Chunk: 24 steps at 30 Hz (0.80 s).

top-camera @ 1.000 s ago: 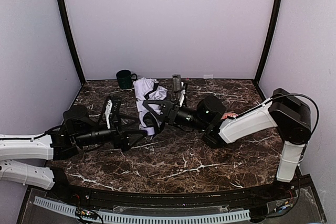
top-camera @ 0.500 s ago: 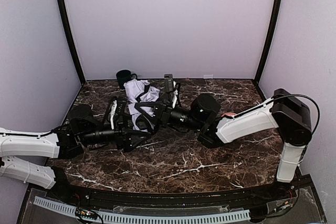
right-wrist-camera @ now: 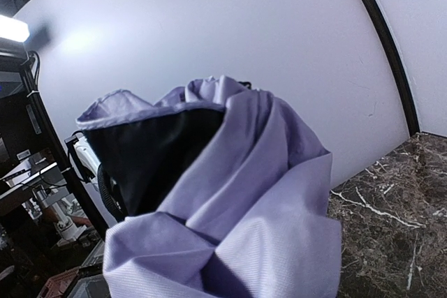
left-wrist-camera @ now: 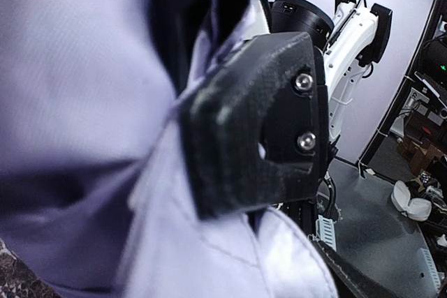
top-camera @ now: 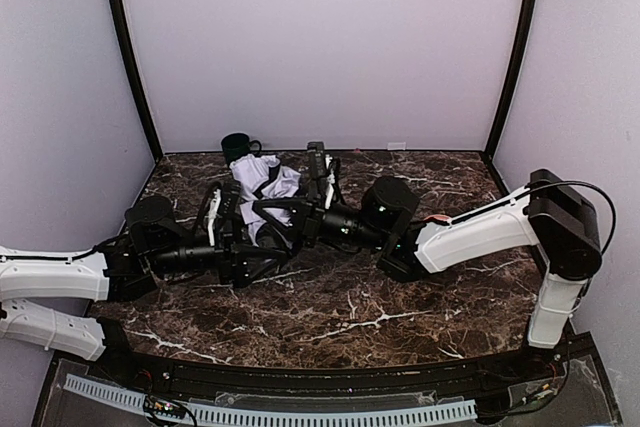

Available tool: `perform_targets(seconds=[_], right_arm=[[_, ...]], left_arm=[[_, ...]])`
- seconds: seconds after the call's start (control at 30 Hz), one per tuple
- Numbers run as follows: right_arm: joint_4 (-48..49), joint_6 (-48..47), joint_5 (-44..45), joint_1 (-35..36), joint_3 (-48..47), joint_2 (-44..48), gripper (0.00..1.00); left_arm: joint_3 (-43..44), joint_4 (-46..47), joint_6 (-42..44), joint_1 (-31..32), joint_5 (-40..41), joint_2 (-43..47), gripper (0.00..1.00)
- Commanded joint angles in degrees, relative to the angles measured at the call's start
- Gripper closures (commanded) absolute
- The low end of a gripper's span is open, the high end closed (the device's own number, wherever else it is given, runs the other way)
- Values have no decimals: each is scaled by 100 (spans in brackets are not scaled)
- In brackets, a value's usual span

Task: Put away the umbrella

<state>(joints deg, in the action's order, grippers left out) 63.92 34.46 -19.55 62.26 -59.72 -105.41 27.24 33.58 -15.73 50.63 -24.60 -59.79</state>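
item: umbrella (top-camera: 262,179), compact folding type, pale lavender cloth with black lining. it was found bunched and unfastened, held up off the table (top-camera: 400,297) towards the rear left, between the two claws and just in front of a dark green mug (top-camera: 238,147). neither shaft nor handle could be made out.

item: right claw (top-camera: 285,205). it was reached in from the right and judged to be closed partway on the umbrella's cloth, the bundle being carried at its tip. in its wrist view only folds of lavender and black were shown, with no finger visible.

item: left claw (top-camera: 250,237). it was held well above the table, reaching in from the left, its mouth set against the lower part of the bundle. in its wrist view one black finger (left-wrist-camera: 255,123) was seen pressed into the cloth. whether the cloth was clamped or merely enclosed by wide jaws could not be told.

step in hand: judged to be the gathering of the loose canopy, one claw steadying while the other was brought onto the cloth.

next move, as judged: a firm hold by the left claw would be called for, so that the folds could be drawn in around the shaft and wrapped tight. care would be needed that no cloth was snagged and that the mug was not struck.
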Motion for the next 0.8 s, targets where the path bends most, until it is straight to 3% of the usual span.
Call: perform_targets(seconds=[0.0,0.07,0.13,0.23,0.27,0.3,0.33,0.43,0.53,0.67,0.77], right_arm=[[-146,-280,-57,93,-182,213,59],[-149,-274,-58,93,-168,211,57],[-86,-241,-53,93,-112,225,54],[-59,-235,39,78,28,332,44],[-60,-237,92,63,93,380,31],[-76,-227,159,43,165,426,10],[-95,-200,196,11,228,471,2],[-172,-9,266,-153,513,687,1],[-470,37,573,-326,973,1127,1],[-2015,-157,1805,-512,1406,2137,1],[-3412,-440,2701,-544,1437,2712,1]], left_arm=[[217,271,254,8,-143,253,33],[228,212,258,8,-117,265,47],[196,159,255,8,-112,286,56],[122,-25,230,8,12,358,59],[81,-70,216,8,53,395,59],[22,-104,175,8,66,431,59],[-21,-134,123,8,106,459,59],[-37,-476,-121,8,536,491,59],[116,-1413,-472,8,1091,291,60],[581,-2777,-1053,5,1860,-467,61],[998,-3402,-1328,8,1908,-1246,61]])
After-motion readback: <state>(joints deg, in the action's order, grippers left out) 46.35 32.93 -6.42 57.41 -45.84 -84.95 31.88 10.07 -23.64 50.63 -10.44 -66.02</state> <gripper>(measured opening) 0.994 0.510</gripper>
